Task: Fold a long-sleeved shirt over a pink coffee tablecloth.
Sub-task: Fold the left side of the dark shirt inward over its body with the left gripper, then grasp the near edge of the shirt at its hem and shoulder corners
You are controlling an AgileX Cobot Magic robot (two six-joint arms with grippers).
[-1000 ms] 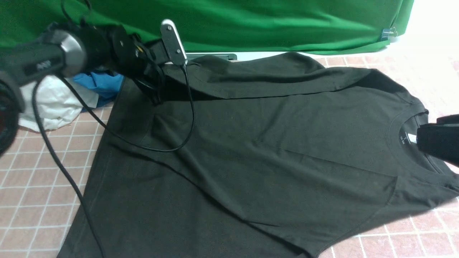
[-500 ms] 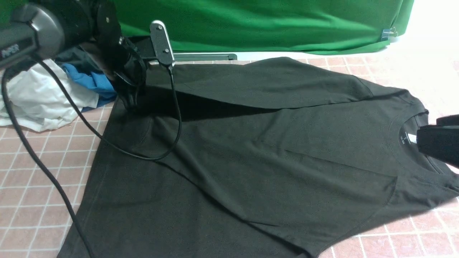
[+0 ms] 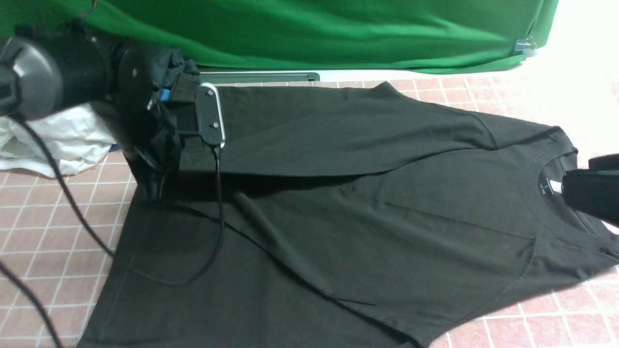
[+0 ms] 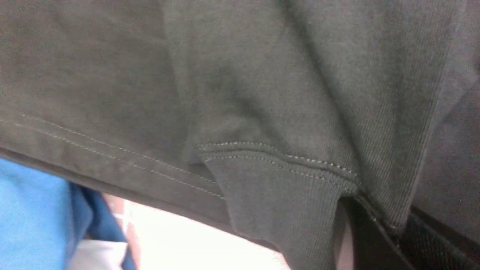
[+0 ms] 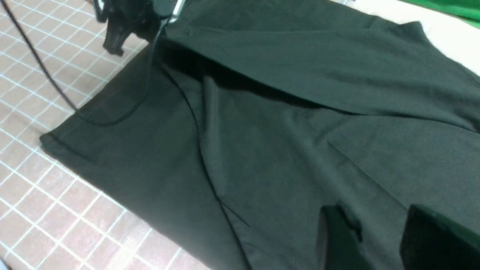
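Observation:
The black long-sleeved shirt (image 3: 367, 232) lies spread on the pink coffee tablecloth (image 3: 48, 232), collar and white neck label (image 3: 545, 187) at the right. Its far sleeve (image 3: 338, 130) is drawn across the body towards the hem. My left gripper (image 3: 152, 186) is at the shirt's left end, shut on the sleeve's ribbed cuff (image 4: 277, 202), which is pinched between the jaws. My right gripper (image 5: 378, 232) is part open well above the shirt beside the collar, nothing between its fingers (image 5: 337, 236); the front view shows it at the right edge (image 3: 568, 191).
A heap of white and blue garments (image 3: 58, 140) lies at the back left, behind the left arm. The green backdrop cloth (image 3: 338, 29) hangs along the far side. The left arm's black cable (image 3: 213, 227) loops onto the shirt. Pink cloth shows at the left and at the front right.
My left gripper has come towards me with the cuff, drawing the sleeve further over the shirt's body. The right gripper has stayed put.

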